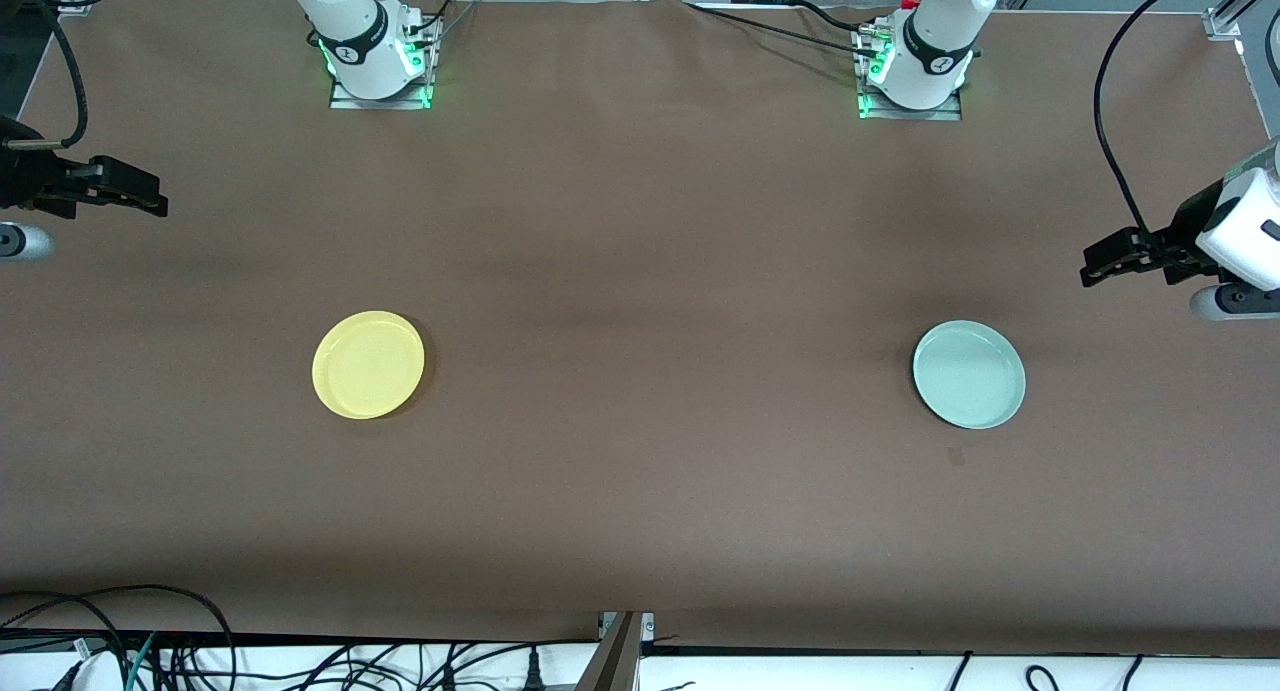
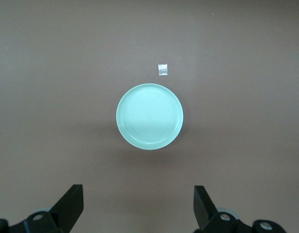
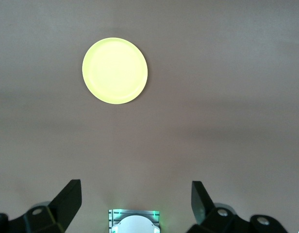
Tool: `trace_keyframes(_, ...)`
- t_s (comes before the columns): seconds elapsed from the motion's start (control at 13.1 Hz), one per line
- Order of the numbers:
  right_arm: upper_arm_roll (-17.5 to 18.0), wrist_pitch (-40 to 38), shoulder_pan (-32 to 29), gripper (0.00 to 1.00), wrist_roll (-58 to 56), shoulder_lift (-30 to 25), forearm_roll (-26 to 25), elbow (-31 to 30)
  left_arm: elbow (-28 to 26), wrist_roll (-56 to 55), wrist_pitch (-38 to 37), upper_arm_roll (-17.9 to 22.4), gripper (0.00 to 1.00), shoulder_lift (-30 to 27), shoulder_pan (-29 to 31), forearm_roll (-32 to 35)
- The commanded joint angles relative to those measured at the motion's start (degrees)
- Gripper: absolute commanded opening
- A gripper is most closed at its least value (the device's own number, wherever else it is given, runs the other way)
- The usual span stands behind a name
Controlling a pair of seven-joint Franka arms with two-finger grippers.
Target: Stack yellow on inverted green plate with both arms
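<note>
Left gripper [image 1: 1090, 268] (open) and right gripper [image 1: 155, 203] at table [image 1: 640, 221] ends, plates [image 1: 368, 364] [image 1: 968, 374] well apart.

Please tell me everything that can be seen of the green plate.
The green plate is round, shallow and pale mint, glossy like plastic, with a low raised rim. It lies flat and right side up, hollow upward, alone on the brown table toward the left arm's end. Nothing touches it except the table; a small pale scrap lies close beside it.
</note>
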Motion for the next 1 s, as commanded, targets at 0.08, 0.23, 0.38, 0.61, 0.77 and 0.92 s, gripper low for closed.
trace_keyframes(0.08,0.1,-0.3,-0.5,1.0,-0.7,0.3,0.9,1.0,-1.4,-0.1,0.0,-0.1,1.0,-1.6,0.7,-1.0)
trace_keyframes(0.23,0.1,-0.3,-0.5,1.0,-0.6,0.3,1.0,1.0,-1.1,0.2,0.0,-0.1,1.0,-1.1,0.7,-0.9)
trace_keyframes(0.38,0.1,-0.3,-0.5,1.0,-0.7,0.4,1.0,1.0,-0.4,0.6,2.0,0.1,1.0,0.4,0.9,-1.3)
trace_keyframes(0.61,0.1,-0.4,-0.4,1.0,-0.6,0.3,1.0,1.0,-0.6,0.8,4.9,-0.1,1.0,2.2,1.0,-1.4)
trace_keyframes(0.77,0.1,-0.4,-0.4,1.0,-0.6,0.3,1.0,1.0,-0.6,0.9,5.8,0.0,1.0,4.7,1.2,-1.8)
trace_keyframes(0.92,0.1,-0.4,-0.4,1.0,-0.6,0.3,1.0,1.0,-1.5,0.7,6.6,0.1,1.0,7.4,1.2,-1.0)
